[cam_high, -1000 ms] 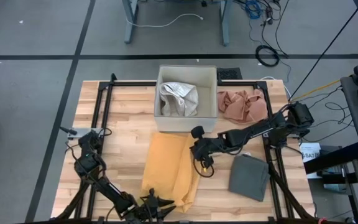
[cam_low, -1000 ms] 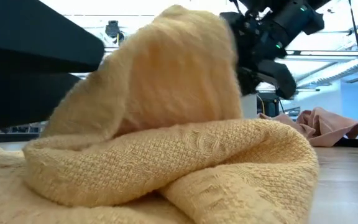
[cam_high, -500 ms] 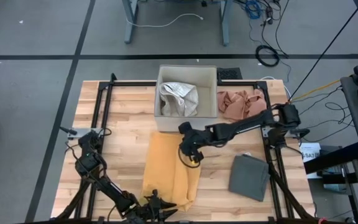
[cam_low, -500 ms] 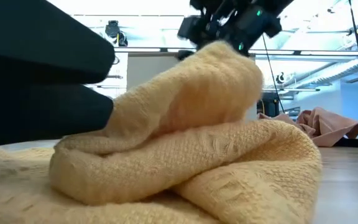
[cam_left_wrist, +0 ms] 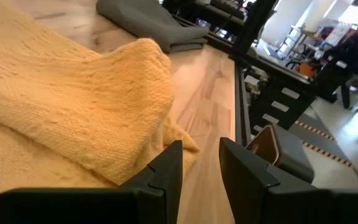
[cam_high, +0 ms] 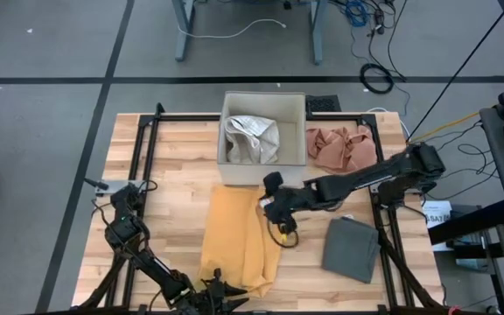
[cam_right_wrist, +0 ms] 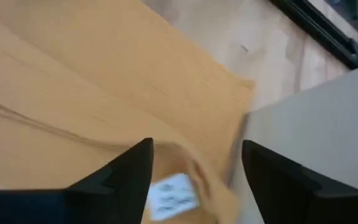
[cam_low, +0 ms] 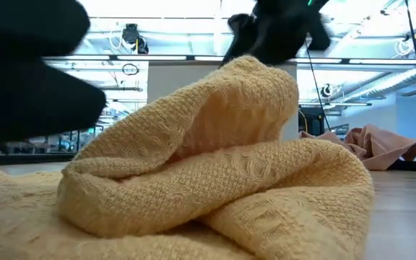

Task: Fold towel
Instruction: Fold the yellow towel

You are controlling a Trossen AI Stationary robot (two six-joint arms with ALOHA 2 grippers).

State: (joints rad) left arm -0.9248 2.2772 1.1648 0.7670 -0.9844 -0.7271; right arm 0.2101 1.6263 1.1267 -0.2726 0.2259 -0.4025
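a yellow waffle-weave towel (cam_high: 239, 241) is laid on the wooden worktop (cam_high: 173, 175) just in front of the box, near the middle. it is folded lengthwise into a long, narrow strip running from the box toward the front edge. at the front end the layers are bunched into soft, rounded rolls. a small white label is seen on its fabric.

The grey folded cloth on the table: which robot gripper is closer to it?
Right. The right gripper hangs over the yellow towel's far edge, across some bare table from the grey folded cloth. The left gripper sits at the towel's near edge, farther away.
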